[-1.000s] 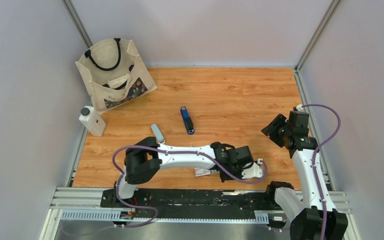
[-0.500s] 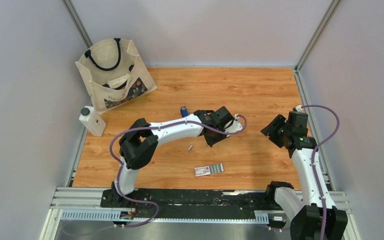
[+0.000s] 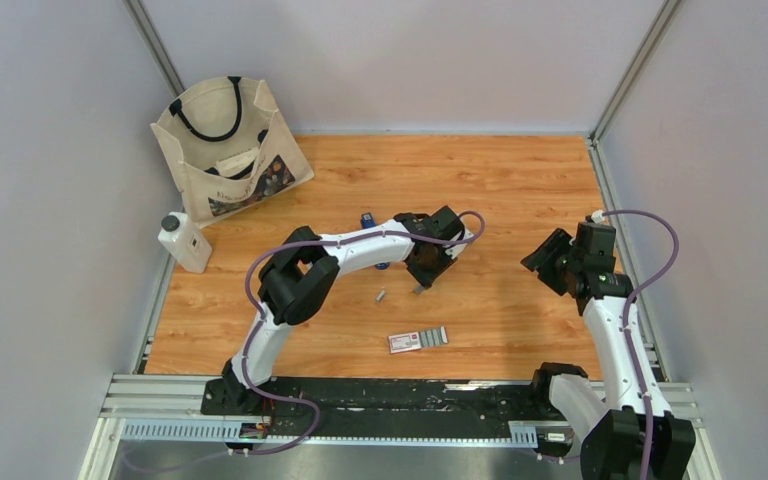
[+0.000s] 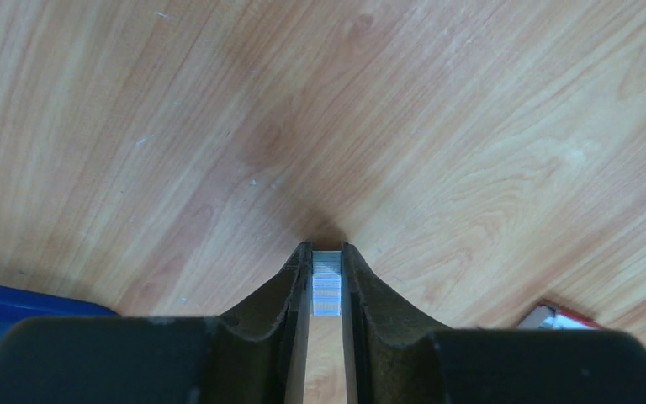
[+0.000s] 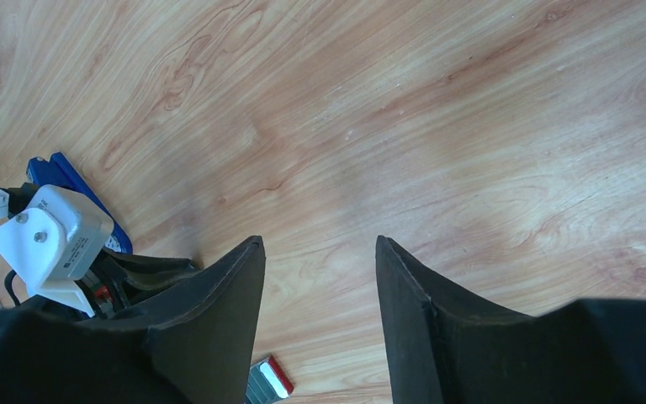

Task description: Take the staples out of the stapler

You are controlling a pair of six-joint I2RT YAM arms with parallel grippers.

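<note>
Two arms reach over the wood-grain desk (image 3: 520, 180). The left claw (image 4: 326, 251), at mid-desk, is pressed together on the staples (image 4: 327, 290), a short ribbed silvery strip pinched between its dark fingertips just above the boards. The stapler (image 3: 367, 220) lies just to the far left of that claw. The white forearm crosses it, so only its two blue ends show from above. A tiny grey piece (image 3: 381, 295) lies loose on the near left of the claw. Nearer again sits a flat white-and-red box (image 3: 404, 342) with a grey ribbed strip (image 3: 433, 336) touching its right end. The right claw (image 5: 320, 240) hangs at the right, spread around nothing. Far left, a cream cloth tote (image 3: 230, 150) stands by the wall, with a white black-capped bottle (image 3: 185, 243) near it.
</note>
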